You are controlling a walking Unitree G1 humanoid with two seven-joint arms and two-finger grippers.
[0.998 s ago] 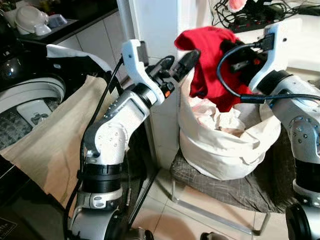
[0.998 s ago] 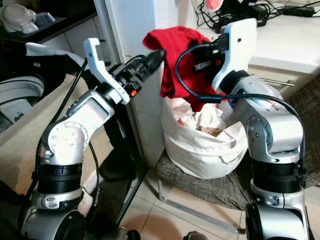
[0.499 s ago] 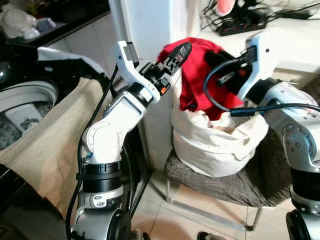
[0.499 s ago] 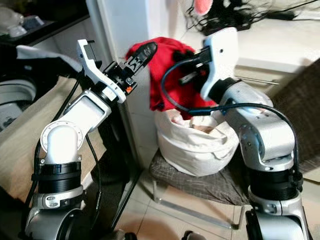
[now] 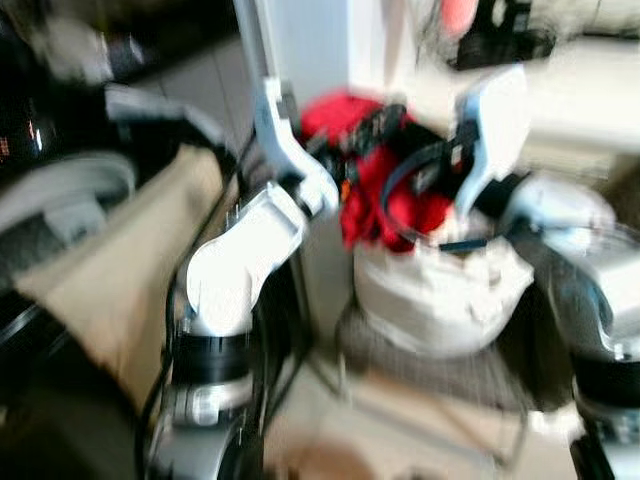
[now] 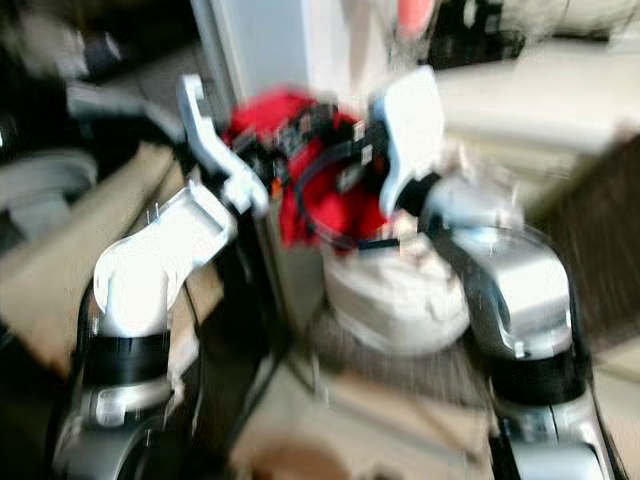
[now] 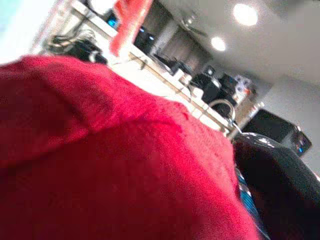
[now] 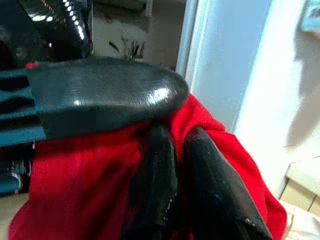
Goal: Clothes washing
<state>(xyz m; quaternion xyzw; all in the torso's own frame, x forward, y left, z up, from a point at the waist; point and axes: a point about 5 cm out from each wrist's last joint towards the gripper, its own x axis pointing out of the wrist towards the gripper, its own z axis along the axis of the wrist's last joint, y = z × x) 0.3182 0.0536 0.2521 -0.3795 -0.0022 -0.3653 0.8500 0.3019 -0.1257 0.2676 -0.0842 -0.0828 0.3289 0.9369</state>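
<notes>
Both eye views are blurred by motion. A red garment (image 5: 385, 195) hangs above the white laundry bag (image 5: 440, 300), lifted partly out of it. My right gripper (image 8: 180, 140) is shut on a fold of the red cloth, both fingers pinched together. My left gripper (image 5: 372, 125) is raised at the garment's upper left, its fingers apart. One left finger (image 8: 105, 92) lies across the top of the cloth. The red garment (image 7: 100, 160) presses close against the left wrist camera, with a black finger (image 7: 280, 185) beside it.
The bag sits on a grey-cushioned chair (image 5: 420, 365) beside a white pillar (image 5: 310, 50). A washing machine's open top (image 5: 60, 190) and a draped beige cloth (image 5: 110, 270) are at the left. A white counter (image 5: 580, 90) with cables runs behind.
The view has shifted and blurred as my body moves. My right gripper has carried the red garment left, and my left gripper has come onto the cloth.
</notes>
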